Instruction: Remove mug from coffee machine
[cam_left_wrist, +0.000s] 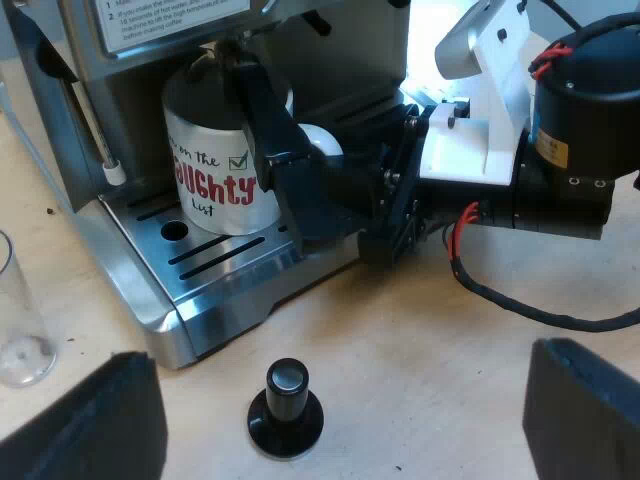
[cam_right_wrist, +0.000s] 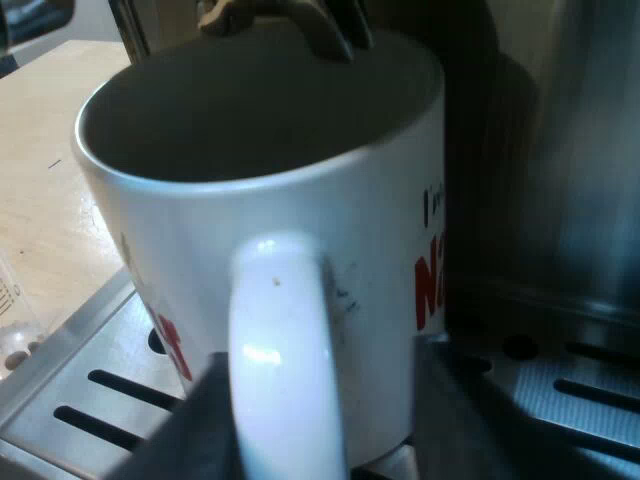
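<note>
A white mug (cam_left_wrist: 210, 170) with red lettering stands on the espresso machine's slotted drip tray (cam_left_wrist: 225, 262), under the spouts. My right gripper (cam_left_wrist: 300, 160) reaches in at the mug's handle. In the right wrist view the mug (cam_right_wrist: 380, 200) is very close and empty, and its handle (cam_right_wrist: 285, 340) stands between the two dark fingers of my right gripper (cam_right_wrist: 320, 410). That gripper is open, with a gap showing beside the handle. My left gripper (cam_left_wrist: 340, 355) hangs open over the wooden table near the machine's base, nothing between its fingers.
A tamper with a black knob (cam_left_wrist: 285, 405) stands on the table below my left gripper. A measuring glass (cam_left_wrist: 20, 320) stands beside the machine and also shows past the drip tray's (cam_right_wrist: 560, 390) edge. The steam wand (cam_left_wrist: 100, 140) hangs near the mug.
</note>
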